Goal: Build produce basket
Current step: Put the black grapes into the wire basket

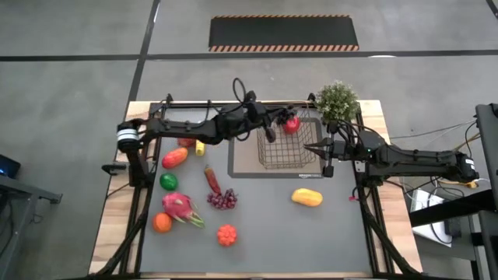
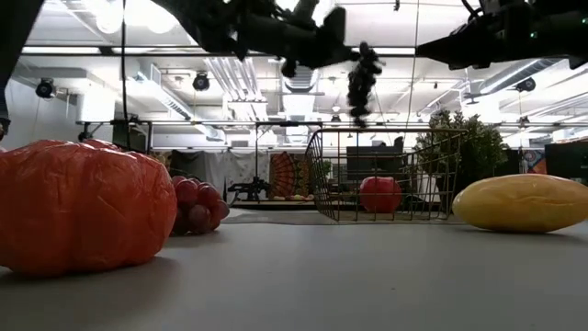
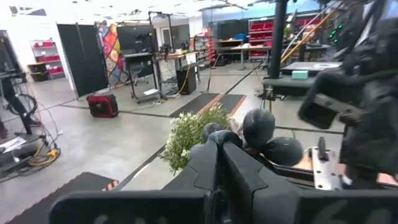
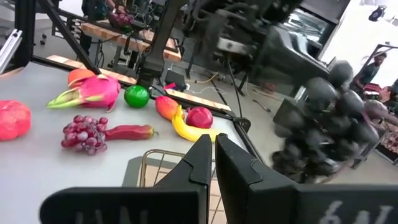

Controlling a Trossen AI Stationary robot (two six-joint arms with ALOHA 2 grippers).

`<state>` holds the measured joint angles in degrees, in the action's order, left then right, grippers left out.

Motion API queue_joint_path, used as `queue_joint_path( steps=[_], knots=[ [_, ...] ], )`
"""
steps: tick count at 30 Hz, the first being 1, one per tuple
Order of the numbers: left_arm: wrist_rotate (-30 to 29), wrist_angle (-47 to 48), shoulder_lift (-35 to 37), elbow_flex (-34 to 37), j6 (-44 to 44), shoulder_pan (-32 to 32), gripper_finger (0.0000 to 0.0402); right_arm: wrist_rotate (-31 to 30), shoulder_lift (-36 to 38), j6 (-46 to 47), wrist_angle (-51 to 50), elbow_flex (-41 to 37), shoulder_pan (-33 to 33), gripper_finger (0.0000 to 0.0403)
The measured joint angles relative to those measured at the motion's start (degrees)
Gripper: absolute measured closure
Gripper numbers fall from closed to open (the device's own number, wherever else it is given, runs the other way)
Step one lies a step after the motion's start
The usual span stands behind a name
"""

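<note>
The wire basket (image 1: 286, 149) stands on a grey mat (image 1: 241, 167) with a red apple (image 2: 379, 195) inside it. My left gripper (image 1: 265, 123) reaches in level from the table's left and is shut on a bunch of dark grapes (image 2: 361, 83). The bunch hangs over the basket's left part. My right gripper (image 1: 313, 147) is shut and holds nothing, level at the basket's right side. Loose produce lies on the table: a yellow mango (image 1: 306, 197), red grapes (image 1: 222, 200), a dragon fruit (image 1: 179, 208), a green fruit (image 1: 169, 182) and a banana (image 4: 186, 130). My left gripper holds the dark grapes by the top of the bunch (image 2: 365, 51), pinched between its shut fingers (image 3: 219, 149), which come level from the table's left. The bunch hangs below the fingers, clear of the basket and the table.
A bushy potted plant (image 1: 337, 99) stands at the far right corner behind the basket. A red-orange fruit (image 1: 226, 234) and an orange (image 1: 161, 222) lie toward the near left. A chili (image 1: 211, 178) lies beside the red grapes. Open table surface lies near the front right.
</note>
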<state>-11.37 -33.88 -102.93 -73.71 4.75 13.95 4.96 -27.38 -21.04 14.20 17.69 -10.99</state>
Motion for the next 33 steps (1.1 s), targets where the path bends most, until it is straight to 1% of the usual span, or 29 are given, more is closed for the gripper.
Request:
queue_joint_path(
  steps=[6, 16, 18, 23, 33],
  knots=[
    [-2.52, -0.16, -5.91, -3.62, -0.01, 1.4, 0.0401, -0.01, 0.46, 0.0, -0.69, 0.0, -0.01, 0.039],
    [-8.98, 0.69, -11.06, -3.59, 0.04, 2.33, 0.0401, -0.45, 0.48, 0.01, -0.73, 0.0, 0.01, 0.039],
    [-9.53, 1.01, -11.24, -3.13, 0.05, 2.46, 0.0401, -0.47, 0.48, 0.0, -0.73, 0.0, -0.01, 0.039],
    [-13.1, 2.82, -11.24, -2.25, 0.09, 2.85, 0.0401, -0.47, 0.48, 0.02, -0.77, 0.0, -0.01, 0.039],
    [-13.21, 4.52, -11.18, -1.89, 0.04, 3.77, 0.0401, -0.49, 0.48, 0.51, -0.82, 0.0, -0.01, 0.039]
  ],
)
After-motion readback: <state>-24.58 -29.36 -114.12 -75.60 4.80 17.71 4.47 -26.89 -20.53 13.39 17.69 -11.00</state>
